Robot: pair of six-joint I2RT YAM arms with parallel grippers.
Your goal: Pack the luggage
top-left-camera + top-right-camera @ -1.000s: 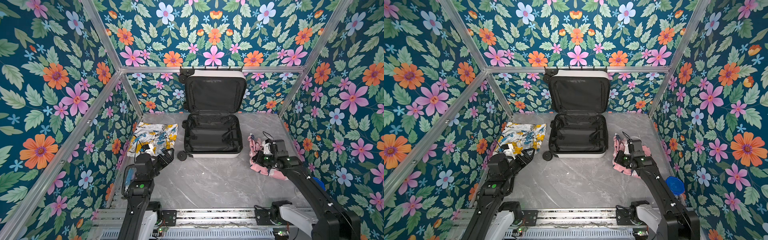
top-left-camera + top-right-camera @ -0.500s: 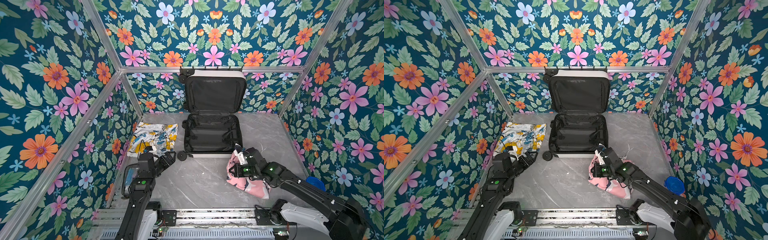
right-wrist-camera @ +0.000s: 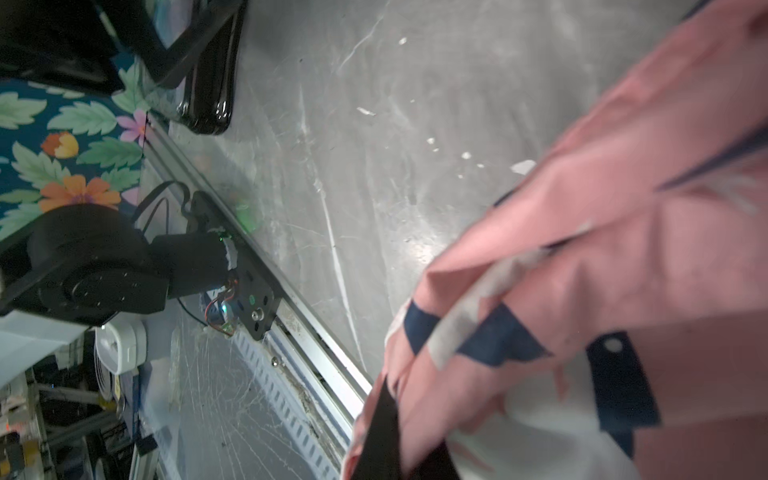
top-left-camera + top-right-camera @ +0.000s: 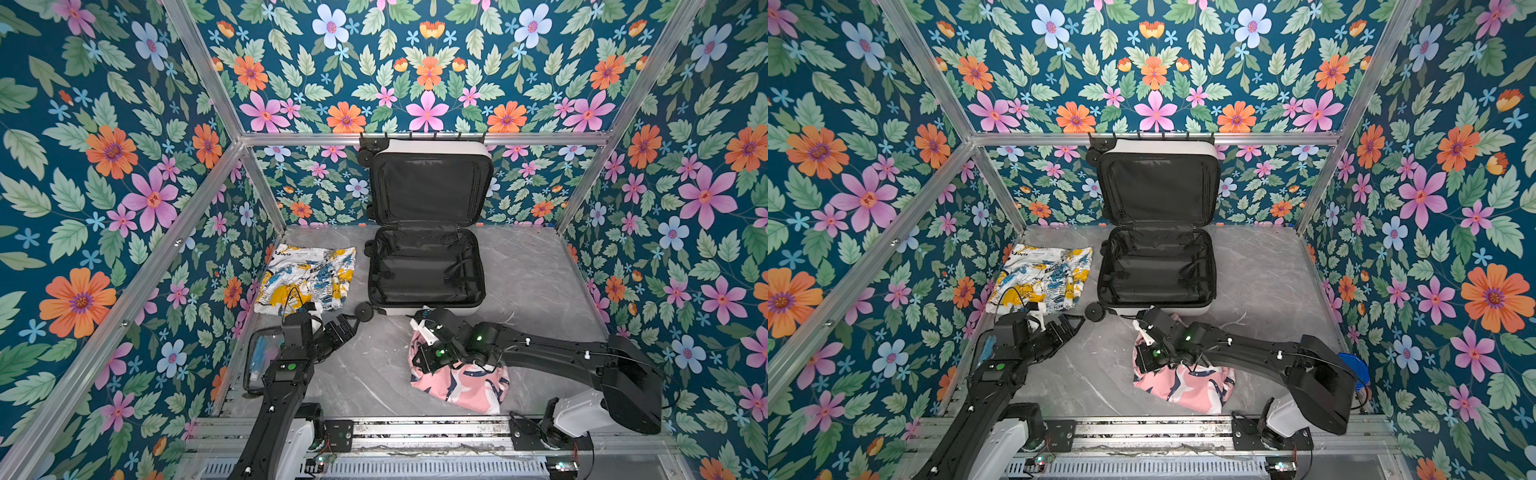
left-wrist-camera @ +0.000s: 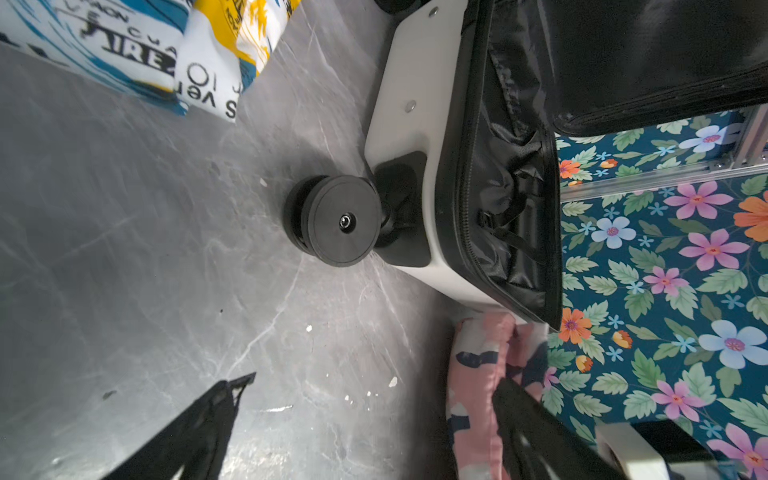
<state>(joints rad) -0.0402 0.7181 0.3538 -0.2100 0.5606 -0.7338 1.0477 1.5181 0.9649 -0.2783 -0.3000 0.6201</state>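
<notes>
Top views: finds the luggage (image 4: 426, 270) in the middle of the frame, flat on the grey table (image 4: 374, 382), lid upright at the back, black lining bare. Laid open this way, presumably, to take clothes lowered in from above.

Finds the right gripper (image 4: 430, 361) just below the case's white front edge, clenched on a bunch of the pink garment (image 4: 457, 386), cloth sagging beneath it. Pinched at one spot, probably, to bring it across in front of the case and spread it there. No telling of hem contact with the table.

Puts the left gripper (image 4: 345, 332) at lower left, spread wide and empty, aimed at the near wheel (image 5: 340, 220), close to it without touching. Likely coming down to help take and spread the pink garment.

Leaves the folded patterned shirt (image 4: 307, 278) left of the case and the clear pouch (image 4: 262, 357) at lower left, partly under the left arm, both unpacked.
</notes>
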